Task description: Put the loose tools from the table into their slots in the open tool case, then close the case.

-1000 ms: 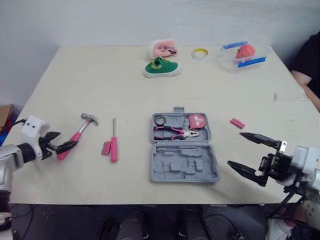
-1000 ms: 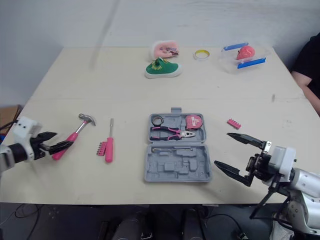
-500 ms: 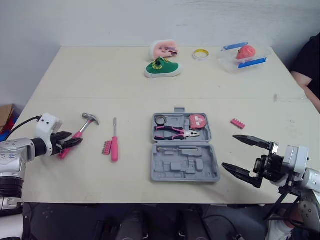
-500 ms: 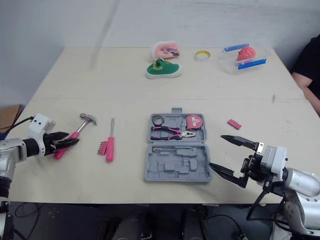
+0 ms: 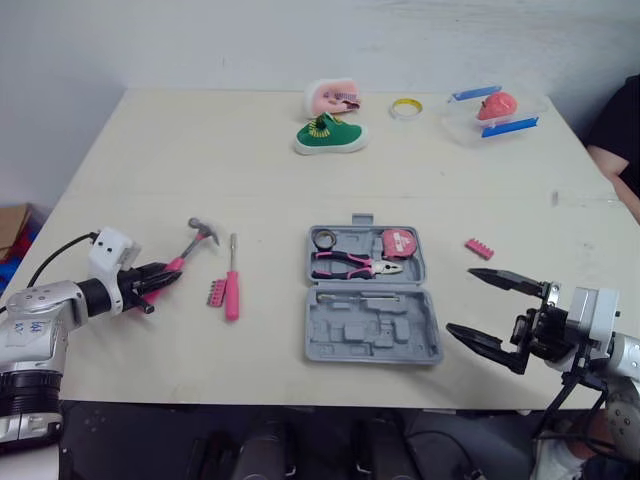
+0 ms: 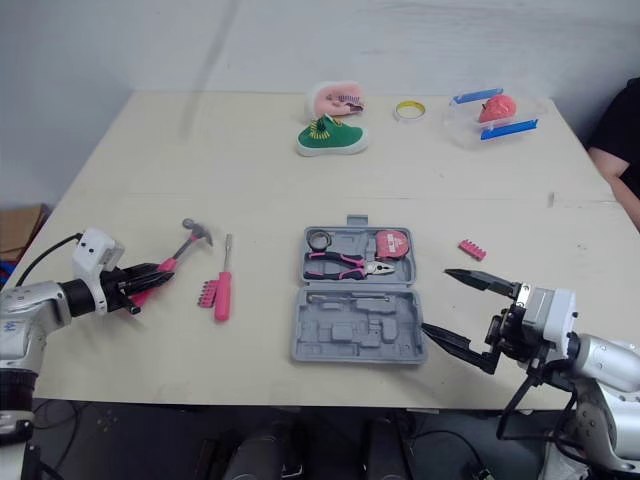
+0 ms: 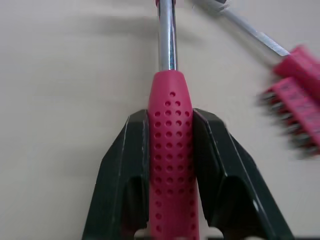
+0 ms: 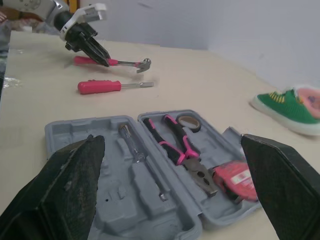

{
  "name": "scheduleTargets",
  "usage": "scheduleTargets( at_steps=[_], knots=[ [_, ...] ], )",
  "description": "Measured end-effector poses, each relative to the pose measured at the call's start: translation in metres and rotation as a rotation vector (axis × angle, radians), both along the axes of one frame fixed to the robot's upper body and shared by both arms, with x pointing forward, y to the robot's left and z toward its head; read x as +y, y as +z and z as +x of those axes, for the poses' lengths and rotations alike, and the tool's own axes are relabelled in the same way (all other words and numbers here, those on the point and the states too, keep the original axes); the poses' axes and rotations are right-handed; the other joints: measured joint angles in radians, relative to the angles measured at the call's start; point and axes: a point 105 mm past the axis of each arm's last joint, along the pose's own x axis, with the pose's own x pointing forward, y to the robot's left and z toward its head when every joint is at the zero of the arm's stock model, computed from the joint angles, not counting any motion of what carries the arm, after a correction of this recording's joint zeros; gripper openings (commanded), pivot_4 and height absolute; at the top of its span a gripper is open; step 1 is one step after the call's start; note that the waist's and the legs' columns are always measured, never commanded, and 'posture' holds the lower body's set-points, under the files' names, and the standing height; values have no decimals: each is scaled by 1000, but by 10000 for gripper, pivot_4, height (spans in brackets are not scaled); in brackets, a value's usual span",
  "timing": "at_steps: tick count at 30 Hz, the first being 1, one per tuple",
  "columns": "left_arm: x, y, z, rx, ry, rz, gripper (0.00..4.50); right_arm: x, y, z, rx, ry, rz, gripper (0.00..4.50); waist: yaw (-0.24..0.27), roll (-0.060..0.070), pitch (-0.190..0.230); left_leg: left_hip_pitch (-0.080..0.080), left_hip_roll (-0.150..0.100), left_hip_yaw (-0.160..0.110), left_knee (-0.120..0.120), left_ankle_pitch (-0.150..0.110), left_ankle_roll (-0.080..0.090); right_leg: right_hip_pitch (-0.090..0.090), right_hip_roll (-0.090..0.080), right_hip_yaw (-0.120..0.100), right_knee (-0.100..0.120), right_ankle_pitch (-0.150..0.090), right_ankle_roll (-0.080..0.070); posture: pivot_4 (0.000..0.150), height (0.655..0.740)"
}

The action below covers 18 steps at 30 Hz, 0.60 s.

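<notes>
Status: left gripper is low over the left side of the table, clenched on the pink handle of the hammer. The wrist view shows both fingers pressed flat against the dotted grip, with the steel shaft running straight out ahead. The hold is toward the front of the handle, though the head is still left free to seat in its recess first. Whether the head is clear of the table I cannot tell.

Just beside the hammer, toward the case, lie a pink bit strip and a pink-handled screwdriver. They are side by side and both loose, the blade pointing away from the robot.

Centre: tool case lies open flat, well apart from the hammer. Its far half holds a tape roll, pliers and a tape measure. The near half holds one slim driver along its far edge, and the other recesses are bare. Judgement: the hammer goes into one of those bare recesses, so a carry rightward is due.

Right of the case, a second bit strip lies loose on the table. Right gripper hovers near the case's right front corner, jaws spread wide and holding nothing. It looks parked there to take that strip or to steady the case.
</notes>
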Motion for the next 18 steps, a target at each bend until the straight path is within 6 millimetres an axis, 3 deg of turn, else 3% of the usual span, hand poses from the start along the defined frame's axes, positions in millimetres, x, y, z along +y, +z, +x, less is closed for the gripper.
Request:
scheduleTargets(
  at_steps=[4,8,13,18],
  knots=[
    [-43,27,-9,-69,-192,3,5603,-9,1,0,24,-13,-49,45000,-1,0,0,0,0,0,0,2,5,0,1,0,-1,0,0,1500,7400],
    [-76,22,-19,20,-349,66,5603,-18,-3,-1,46,-29,-60,45000,-1,0,0,0,0,1,1,3,5,0,3,0,0,0,0,1500,7400],
    [-130,42,-19,33,-533,61,5603,-25,-5,-4,66,-55,-68,45000,2,-1,1,-1,1,0,6,2,6,1,4,0,2,0,0,1500,7400],
    [-175,25,-32,127,-727,82,5603,-31,-14,-7,152,-105,-42,45000,0,-1,1,-2,2,1,9,1,7,1,5,1,2,0,0,1500,7400]
  ],
)
